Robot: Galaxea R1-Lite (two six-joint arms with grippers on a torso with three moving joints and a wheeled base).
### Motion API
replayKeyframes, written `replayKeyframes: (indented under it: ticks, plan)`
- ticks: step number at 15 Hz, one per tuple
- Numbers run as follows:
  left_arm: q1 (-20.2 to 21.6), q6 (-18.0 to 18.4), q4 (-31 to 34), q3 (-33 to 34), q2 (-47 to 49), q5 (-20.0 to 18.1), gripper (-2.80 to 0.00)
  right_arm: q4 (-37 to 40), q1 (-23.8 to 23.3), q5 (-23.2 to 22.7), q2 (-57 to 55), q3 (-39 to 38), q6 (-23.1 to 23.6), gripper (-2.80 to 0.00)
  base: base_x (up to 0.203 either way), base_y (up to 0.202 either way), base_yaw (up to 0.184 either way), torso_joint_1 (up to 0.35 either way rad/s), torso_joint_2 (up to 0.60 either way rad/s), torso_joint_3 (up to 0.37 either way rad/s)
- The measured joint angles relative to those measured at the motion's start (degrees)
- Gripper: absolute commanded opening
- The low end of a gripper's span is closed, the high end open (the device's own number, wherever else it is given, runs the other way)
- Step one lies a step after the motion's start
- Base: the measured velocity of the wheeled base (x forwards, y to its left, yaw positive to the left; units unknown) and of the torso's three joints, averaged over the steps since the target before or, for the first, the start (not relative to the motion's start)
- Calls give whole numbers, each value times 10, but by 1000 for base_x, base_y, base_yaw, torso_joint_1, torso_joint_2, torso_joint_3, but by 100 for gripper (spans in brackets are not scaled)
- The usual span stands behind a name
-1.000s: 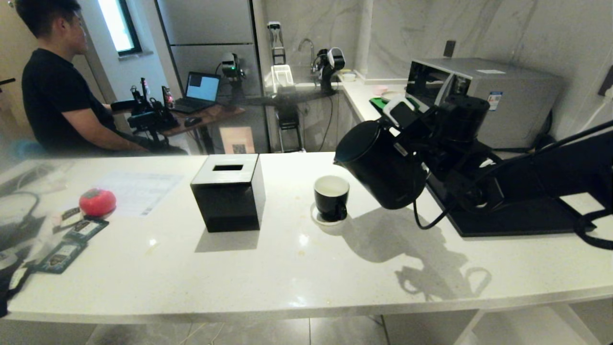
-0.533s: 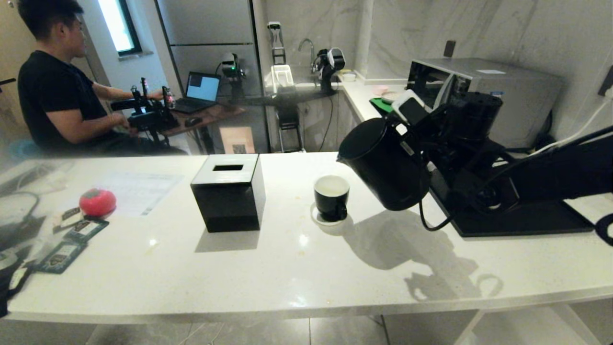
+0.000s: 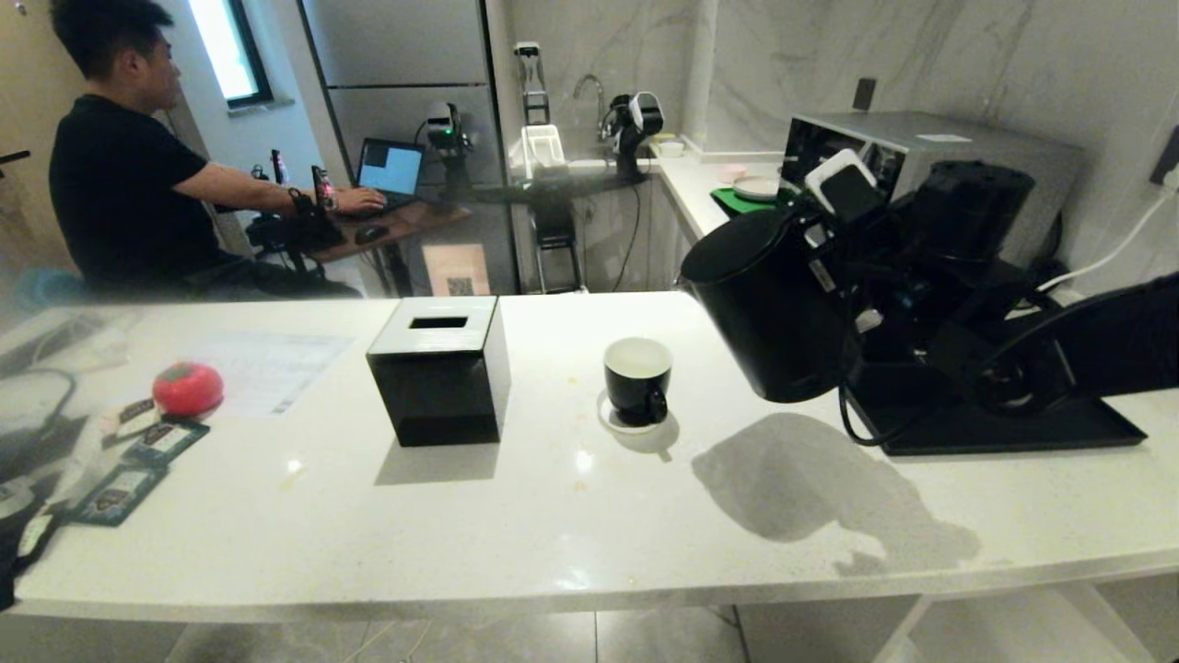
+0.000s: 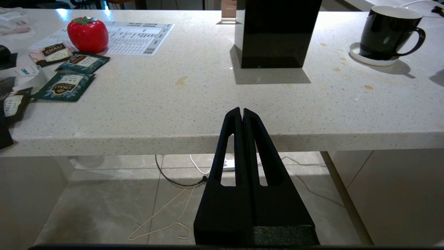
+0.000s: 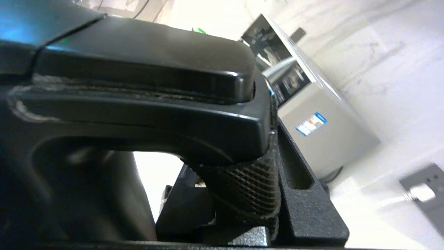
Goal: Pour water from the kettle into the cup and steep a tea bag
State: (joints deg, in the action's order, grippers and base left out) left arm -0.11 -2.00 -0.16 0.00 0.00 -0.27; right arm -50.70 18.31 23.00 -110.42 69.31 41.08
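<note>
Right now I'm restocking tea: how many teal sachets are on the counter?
2 clearly: one beside the red strawberry-shaped object, another nearer the counter edge. Dark packets at the far left may be more.

A pale speckled stone counter (image 3: 553,516) carries a black tissue box (image 3: 440,370), the cup (image 3: 637,378) on a white coaster (image 3: 612,423), a red strawberry-shaped thing (image 3: 187,388), teal sachets (image 3: 118,493), a printed sheet (image 3: 267,366) and a black tray (image 3: 1004,428).

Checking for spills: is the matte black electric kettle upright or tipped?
Tipped slightly: the matte black electric kettle hangs off the counter in the right gripper, lid leaning toward the glossy black mug.
</note>
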Motion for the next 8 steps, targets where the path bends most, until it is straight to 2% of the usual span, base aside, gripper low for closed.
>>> replayKeyframes:
  ticks: [8]
  plan:
    - [0, 0, 0, 0, 0, 0, -280, -6, -51, -1, 64, -68, -75, -280, 0, 0, 0, 0, 0, 0]
